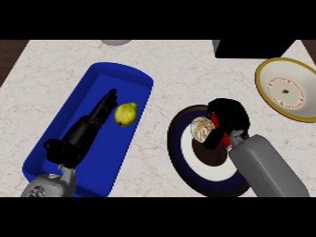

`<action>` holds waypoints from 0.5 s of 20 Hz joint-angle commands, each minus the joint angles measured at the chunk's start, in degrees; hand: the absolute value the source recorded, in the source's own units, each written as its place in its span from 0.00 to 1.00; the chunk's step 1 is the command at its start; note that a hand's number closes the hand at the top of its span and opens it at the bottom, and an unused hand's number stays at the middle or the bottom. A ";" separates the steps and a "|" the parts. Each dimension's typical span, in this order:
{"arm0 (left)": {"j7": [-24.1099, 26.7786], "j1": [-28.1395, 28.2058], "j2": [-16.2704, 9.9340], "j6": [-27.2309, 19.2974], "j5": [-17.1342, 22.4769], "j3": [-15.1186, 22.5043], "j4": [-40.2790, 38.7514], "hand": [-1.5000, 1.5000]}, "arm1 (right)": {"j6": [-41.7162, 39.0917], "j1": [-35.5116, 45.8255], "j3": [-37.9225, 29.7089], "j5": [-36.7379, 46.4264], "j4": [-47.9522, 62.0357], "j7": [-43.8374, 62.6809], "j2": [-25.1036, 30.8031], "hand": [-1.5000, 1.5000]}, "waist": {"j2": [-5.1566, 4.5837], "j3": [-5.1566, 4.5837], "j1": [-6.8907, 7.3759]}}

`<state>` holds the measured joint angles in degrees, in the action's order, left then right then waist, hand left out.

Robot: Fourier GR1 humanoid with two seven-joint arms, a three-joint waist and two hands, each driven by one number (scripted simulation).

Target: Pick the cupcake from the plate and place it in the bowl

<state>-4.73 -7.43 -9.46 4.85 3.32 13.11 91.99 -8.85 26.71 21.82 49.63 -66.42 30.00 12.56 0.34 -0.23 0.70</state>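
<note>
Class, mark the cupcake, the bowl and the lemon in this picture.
cupcake (203, 128), head view, on its pale frosted top, beside the right robot hand.
bowl (312, 102), head view, on its white inner wall near the yellow rim.
lemon (125, 114), head view, on the middle of its yellow skin.

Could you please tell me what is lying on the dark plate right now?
The cupcake sits on the plate, with the right hand curled round it, covering its right side.

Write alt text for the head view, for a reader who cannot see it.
The right hand curls around a cupcake on a dark-rimmed plate, with the cream bowl to its upper right. The left hand rests open over a blue tray beside a lemon.
</note>
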 commanded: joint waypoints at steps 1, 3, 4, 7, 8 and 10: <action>0.04 -3.18 0.58 0.27 0.27 -2.47 -4.27 0.50 | 2.11 3.41 -0.13 4.19 5.36 -6.31 3.29 1.00 | -0.53 0.24 -0.40; 1.05 0.62 2.04 -0.74 -1.80 1.28 -0.21 0.50 | 7.12 5.68 -3.10 5.92 9.39 -8.14 6.11 1.00 | -0.56 0.27 0.08; 0.99 0.16 -0.51 1.62 0.65 -2.05 -0.81 0.50 | 8.68 2.57 -2.14 7.18 2.91 -5.14 5.50 1.00 | -0.33 0.23 -0.59; 5.69 4.98 -0.40 1.46 -0.85 -0.87 -1.57 0.50 | 13.16 4.47 -4.49 7.76 -0.93 -2.63 4.31 1.00 | -0.21 0.21 -0.54; 1.75 1.20 1.12 0.25 -1.17 -0.26 -1.06 0.50 | 14.36 4.39 -6.11 6.72 -3.05 -4.90 6.22 1.00 | -0.17 0.24 -1.07; 3.35 0.60 -0.30 1.82 0.22 -2.53 -3.38 0.50 | 16.61 5.62 -8.97 5.02 -6.55 -4.16 5.48 1.00 | -0.19 0.23 -1.34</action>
<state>-2.29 -6.25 -9.38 5.93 2.93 11.89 90.18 2.86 31.75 16.18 55.23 -68.07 26.05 17.56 0.13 -0.02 -0.10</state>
